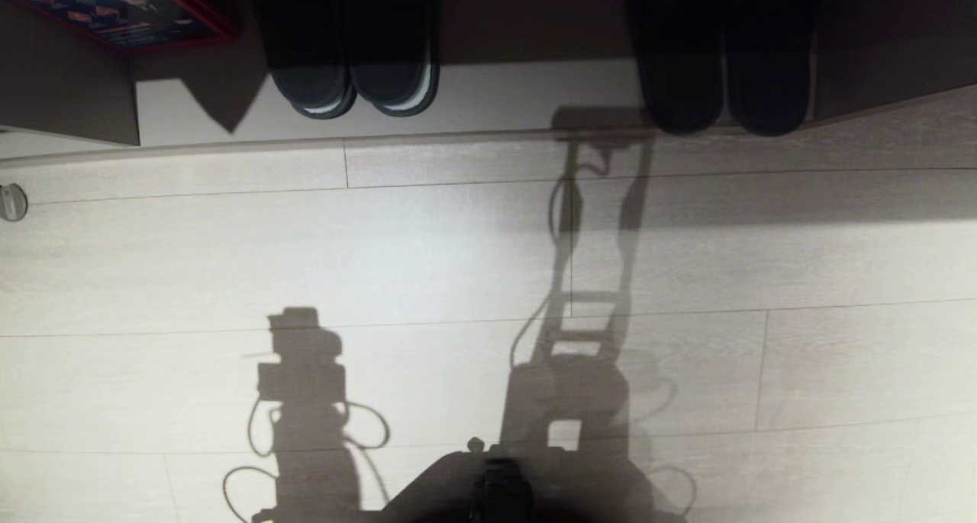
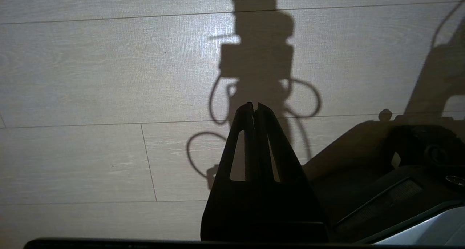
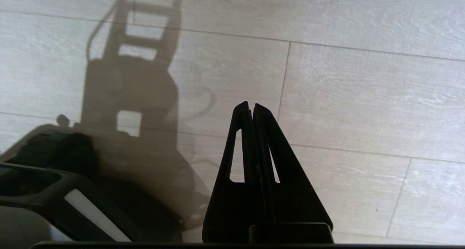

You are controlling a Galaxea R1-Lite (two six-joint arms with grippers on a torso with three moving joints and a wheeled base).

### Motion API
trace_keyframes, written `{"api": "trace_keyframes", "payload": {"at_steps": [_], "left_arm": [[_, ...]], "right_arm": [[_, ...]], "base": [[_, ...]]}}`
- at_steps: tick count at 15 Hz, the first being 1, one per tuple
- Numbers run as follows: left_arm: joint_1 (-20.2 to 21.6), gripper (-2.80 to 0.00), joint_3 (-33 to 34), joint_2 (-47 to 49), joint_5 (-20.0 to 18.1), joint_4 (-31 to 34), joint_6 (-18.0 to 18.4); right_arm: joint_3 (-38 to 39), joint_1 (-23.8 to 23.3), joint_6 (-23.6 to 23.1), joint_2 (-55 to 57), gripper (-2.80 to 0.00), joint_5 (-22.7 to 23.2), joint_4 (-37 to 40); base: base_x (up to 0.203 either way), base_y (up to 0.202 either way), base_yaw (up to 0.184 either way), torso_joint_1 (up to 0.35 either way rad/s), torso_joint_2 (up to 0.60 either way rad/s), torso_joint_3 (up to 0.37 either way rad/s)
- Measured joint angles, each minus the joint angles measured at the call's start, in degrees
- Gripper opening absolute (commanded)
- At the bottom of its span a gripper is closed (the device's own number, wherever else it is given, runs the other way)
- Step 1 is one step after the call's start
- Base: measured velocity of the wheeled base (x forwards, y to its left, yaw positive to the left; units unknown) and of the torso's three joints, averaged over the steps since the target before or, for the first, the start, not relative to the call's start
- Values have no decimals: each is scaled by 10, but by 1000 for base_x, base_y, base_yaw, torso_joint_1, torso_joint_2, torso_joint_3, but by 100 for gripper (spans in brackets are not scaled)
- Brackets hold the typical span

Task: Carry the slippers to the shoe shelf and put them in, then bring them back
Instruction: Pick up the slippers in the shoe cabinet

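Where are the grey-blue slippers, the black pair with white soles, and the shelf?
slippers [image 1: 725,72], head view, toe band.
black pair [image 1: 351,65], head view, toe of one slipper.
shoe shelf [image 1: 496,95], head view, pale bare floor board.

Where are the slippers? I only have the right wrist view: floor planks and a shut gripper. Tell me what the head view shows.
Observer: The dark, backless fabric slippers lie in the right part of the low pale-board shoe shelf, their near ends at its front edge.
Operator: Report anything beside them.
Observer: A second pair, black slippers with white sole edges, sits further left in the same shelf.
Operator: Check the left arm.
Observer: The left gripper is shut and empty above the pale wood-look floor.
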Motion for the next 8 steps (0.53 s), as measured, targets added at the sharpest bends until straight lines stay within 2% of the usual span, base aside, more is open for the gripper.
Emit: {"api": "trace_keyframes", "payload": {"at_steps": [1, 3, 8], "left_arm": [[0, -280, 0, 0, 0, 0, 0], [0, -280, 0, 0, 0, 1, 0], [0, -280, 0, 0, 0, 0, 0]], "right_arm": [[2, 0, -5, -2, -280, -5, 3], [5, -1, -16, -4, -280, -19, 58], [7, -1, -15, -5, -280, -29, 61]], "base": [[0, 0, 0, 0, 0, 0], [0, 0, 0, 0, 0, 0], [0, 0, 0, 0, 0, 0]]}}
